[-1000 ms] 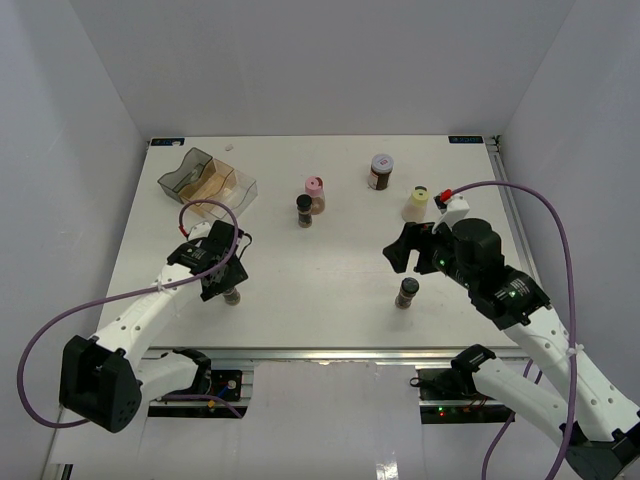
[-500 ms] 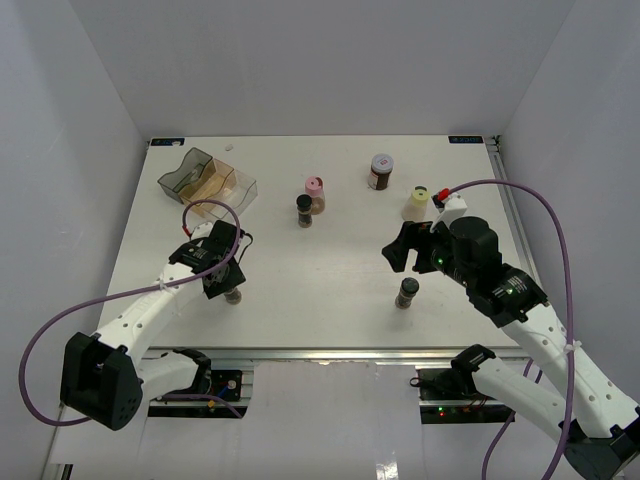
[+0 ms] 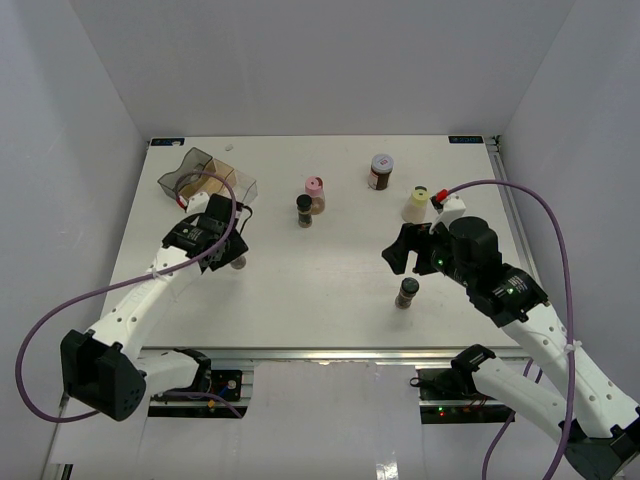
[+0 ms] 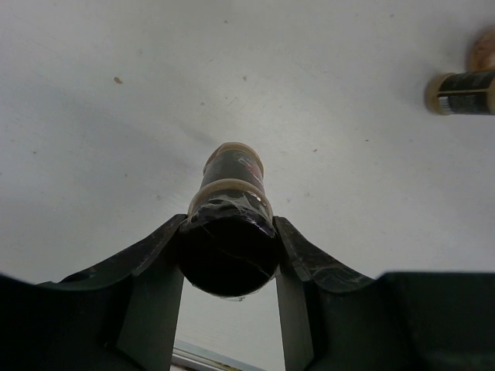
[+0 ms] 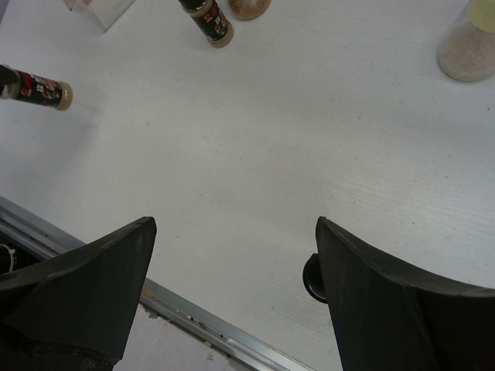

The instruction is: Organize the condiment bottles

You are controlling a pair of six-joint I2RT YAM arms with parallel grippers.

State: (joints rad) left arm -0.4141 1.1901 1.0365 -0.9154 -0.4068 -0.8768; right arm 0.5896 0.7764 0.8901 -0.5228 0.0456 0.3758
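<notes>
My left gripper (image 3: 228, 248) is shut on a black-capped dark jar (image 4: 230, 224), gripping its cap from both sides at the table's left; the jar (image 3: 237, 262) shows just below the fingers. My right gripper (image 3: 405, 248) is open and empty, and in its wrist view (image 5: 232, 228) it hangs above bare table. A second black-capped jar (image 3: 407, 292) stands below it, its cap (image 5: 313, 277) half hidden by the right finger. A third black-capped jar (image 3: 304, 210) touches the pink-capped jar (image 3: 315, 193) at mid-back. The grey-lidded jar (image 3: 381, 171) and the pale yellow jar (image 3: 416, 204) stand at the back right.
A clear plastic compartment bin (image 3: 205, 180) sits at the back left, just beyond my left gripper. The table's metal front edge (image 5: 193, 313) runs close under my right gripper. White walls enclose three sides.
My left gripper has carried the black-capped jar away from the front edge, toward the bin. The right arm has barely moved.
</notes>
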